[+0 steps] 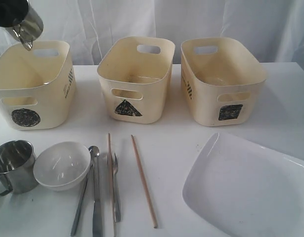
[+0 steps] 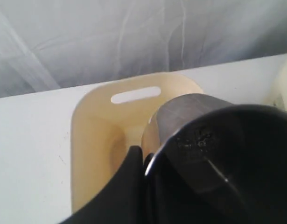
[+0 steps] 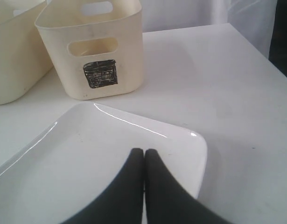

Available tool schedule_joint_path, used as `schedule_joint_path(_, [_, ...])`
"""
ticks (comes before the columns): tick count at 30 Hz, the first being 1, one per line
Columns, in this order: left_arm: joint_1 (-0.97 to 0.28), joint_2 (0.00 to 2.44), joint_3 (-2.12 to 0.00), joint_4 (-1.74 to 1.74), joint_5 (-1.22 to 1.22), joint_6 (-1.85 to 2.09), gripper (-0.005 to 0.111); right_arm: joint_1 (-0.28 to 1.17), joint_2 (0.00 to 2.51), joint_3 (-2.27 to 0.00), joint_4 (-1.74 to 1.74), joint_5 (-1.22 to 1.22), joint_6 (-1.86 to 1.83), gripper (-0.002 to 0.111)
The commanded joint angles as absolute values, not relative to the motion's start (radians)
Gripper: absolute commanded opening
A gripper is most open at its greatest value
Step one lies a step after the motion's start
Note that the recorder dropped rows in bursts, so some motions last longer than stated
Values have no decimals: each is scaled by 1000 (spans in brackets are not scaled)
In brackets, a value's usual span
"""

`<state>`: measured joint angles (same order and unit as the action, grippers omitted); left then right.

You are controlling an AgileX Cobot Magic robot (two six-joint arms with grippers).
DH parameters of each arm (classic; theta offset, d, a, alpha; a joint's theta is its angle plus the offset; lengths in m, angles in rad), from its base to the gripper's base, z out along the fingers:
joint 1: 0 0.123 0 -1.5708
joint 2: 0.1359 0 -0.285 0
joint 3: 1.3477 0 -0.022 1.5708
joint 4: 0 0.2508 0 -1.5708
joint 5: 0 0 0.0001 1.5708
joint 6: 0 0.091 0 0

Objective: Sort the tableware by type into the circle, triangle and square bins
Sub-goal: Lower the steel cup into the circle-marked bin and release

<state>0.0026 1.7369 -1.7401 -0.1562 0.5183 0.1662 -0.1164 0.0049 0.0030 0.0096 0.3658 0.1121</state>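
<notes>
1. White bench (image 1: 171, 148), pale curtain (image 1: 201, 19) behind. The circle bin (image 1: 40, 101) is my landmark.
2. Left jaws are clamped on the rim of a steel mug (image 1: 27, 23), which hangs high over the circle bin's far end.
3. The mug's axis is slanted: mouth up toward the wrist I think, base down at the bin. Blurry view though.
4. Risk: let go from that height, tilted, it could clip the circle bin's rim and bounce out.
5. Right jaws are pressed together, empty, over the plate (image 3: 87, 158), well apart from the circle bin.

Your right gripper (image 3: 144, 154) shows two smooth, matte-black fingers (image 3: 122, 196), broad at the base and curving in to narrow, rounded tips. Of your left gripper (image 2: 142, 161) you see both fingers, the same plain black and the same tapered shape.
</notes>
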Motion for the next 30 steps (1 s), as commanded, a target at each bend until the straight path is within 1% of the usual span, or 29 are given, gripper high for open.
schedule_joint_path(1, [0,1911,-1787,-155,417,127,0,-111,0,0,8,351,112,0])
schedule_joint_path(4, [0,1999,-1787,-137,384,131,0,-111,0,0,8,351,112,0])
schedule_joint_path(10, [0,2054,-1787,-137,314,134,0,-111,0,0,8,351,134,0])
schedule_joint_path(12, [0,2054,-1787,-137,309,134,13,-111,0,0,8,351,134,0])
schedule_joint_path(13, [0,2054,-1787,-137,318,134,27,-111,0,0,8,351,134,0])
schedule_joint_path(14, [0,2054,-1787,-137,332,134,45,-111,0,0,8,351,134,0])
schedule_joint_path(15, [0,2054,-1787,-137,334,134,53,-111,0,0,8,351,134,0])
schedule_joint_path(16, [0,2054,-1787,-137,335,134,64,-111,0,0,8,351,134,0])
schedule_joint_path(18, [0,2043,-1787,-137,332,134,75,-111,0,0,8,351,134,0])
schedule_joint_path(20, [0,2009,-1791,-137,332,134,77,-111,0,0,8,351,134,0])
schedule_joint_path(25, [0,1875,-1821,-137,373,134,77,-111,0,0,8,351,134,0])
schedule_joint_path(30, [0,1729,-1839,-137,573,134,77,-111,0,0,8,351,134,0])
